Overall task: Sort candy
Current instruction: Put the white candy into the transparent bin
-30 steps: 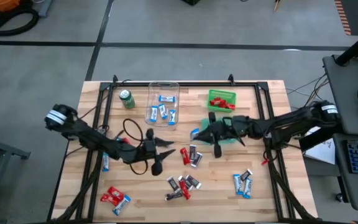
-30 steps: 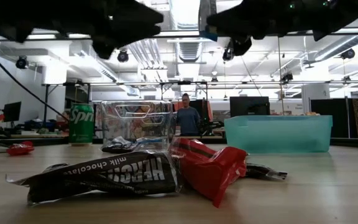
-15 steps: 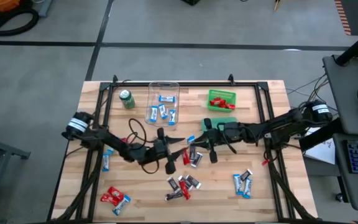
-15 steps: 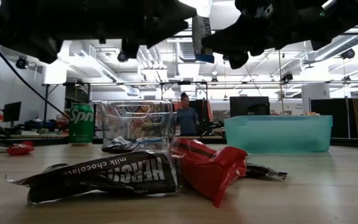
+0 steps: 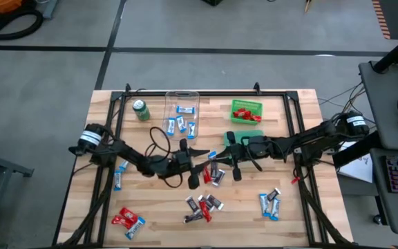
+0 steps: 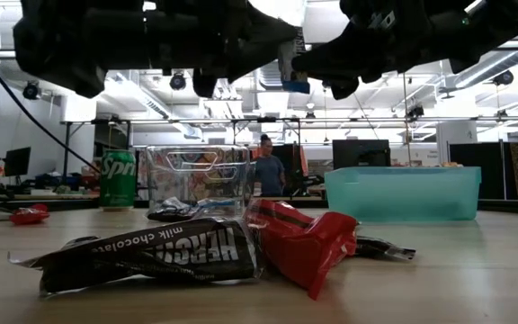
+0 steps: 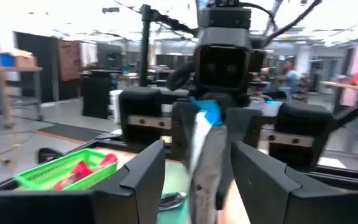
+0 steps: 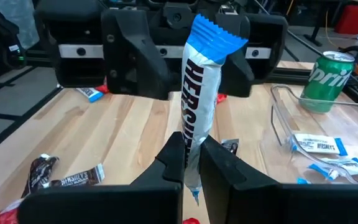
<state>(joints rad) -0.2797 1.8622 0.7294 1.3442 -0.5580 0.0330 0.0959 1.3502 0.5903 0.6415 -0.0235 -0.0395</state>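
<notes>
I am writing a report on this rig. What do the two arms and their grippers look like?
Both arms are dark, slim and jointed, each with a white band near its base. The left gripper and right gripper have black, blocky, wedge-shaped fingers. A black cable loops along the left arm.

Our left gripper (image 5: 200, 153) slid in across the table toward the middle and now sits fingers apart around the blue-and-white Hershey's bar (image 8: 199, 81). Our right gripper (image 5: 218, 156) only came down a little, carrying that bar to meet it.
</notes>
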